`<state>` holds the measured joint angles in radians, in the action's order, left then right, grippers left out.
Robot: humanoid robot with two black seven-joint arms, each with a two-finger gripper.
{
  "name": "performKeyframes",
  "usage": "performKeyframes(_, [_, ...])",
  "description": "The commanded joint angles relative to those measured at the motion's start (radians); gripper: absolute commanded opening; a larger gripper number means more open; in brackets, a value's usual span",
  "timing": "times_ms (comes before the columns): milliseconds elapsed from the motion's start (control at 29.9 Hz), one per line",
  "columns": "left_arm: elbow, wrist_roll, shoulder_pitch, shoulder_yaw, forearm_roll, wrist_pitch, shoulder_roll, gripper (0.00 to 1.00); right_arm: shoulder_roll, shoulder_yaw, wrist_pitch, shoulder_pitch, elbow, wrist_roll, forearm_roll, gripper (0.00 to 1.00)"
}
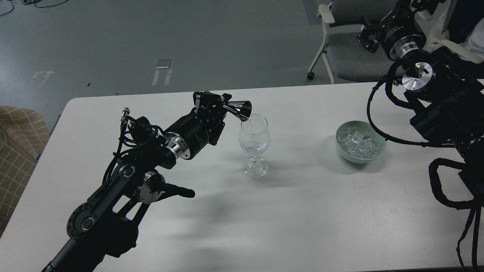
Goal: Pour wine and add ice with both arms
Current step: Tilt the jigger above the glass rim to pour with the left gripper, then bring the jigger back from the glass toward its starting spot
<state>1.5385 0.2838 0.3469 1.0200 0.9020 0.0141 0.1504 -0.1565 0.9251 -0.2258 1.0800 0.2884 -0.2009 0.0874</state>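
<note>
My left gripper [222,102] is shut on a small metal measuring cup [240,109], tipped with its mouth over the left rim of a clear stemmed wine glass [254,141] that stands upright mid-table. A thin clear stream of wine [246,122] falls from the cup into the bowl of the glass. A pale green bowl [361,142] heaped with clear ice cubes [357,142] sits to the right of the glass. My right arm is raised at the upper right; its gripper [366,34] is small and dark, well behind and above the bowl.
The white table [302,211] runs across most of the view. A grey office chair [346,45] stands beyond its far right edge. A checked cushion [17,139] is off the table's left edge.
</note>
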Motion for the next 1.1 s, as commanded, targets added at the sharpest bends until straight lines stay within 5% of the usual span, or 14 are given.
performKeyframes(0, [0.0, 0.005, 0.007, 0.0, 0.002, 0.0, 0.002, 0.0, 0.0, 0.001, -0.001, 0.0, 0.0, 0.002, 0.0, 1.0])
performKeyframes(802, [0.055, 0.041, 0.04, 0.0, 0.161, 0.0, 0.011, 0.0, -0.003, 0.001, 0.0, 0.006, 0.001, 0.0, 0.0, 1.0])
performKeyframes(1069, [0.117, 0.097, 0.047, 0.0, 0.161, 0.0, 0.021, 0.0, -0.006, 0.001, -0.001, 0.008, 0.001, 0.002, 0.0, 1.0])
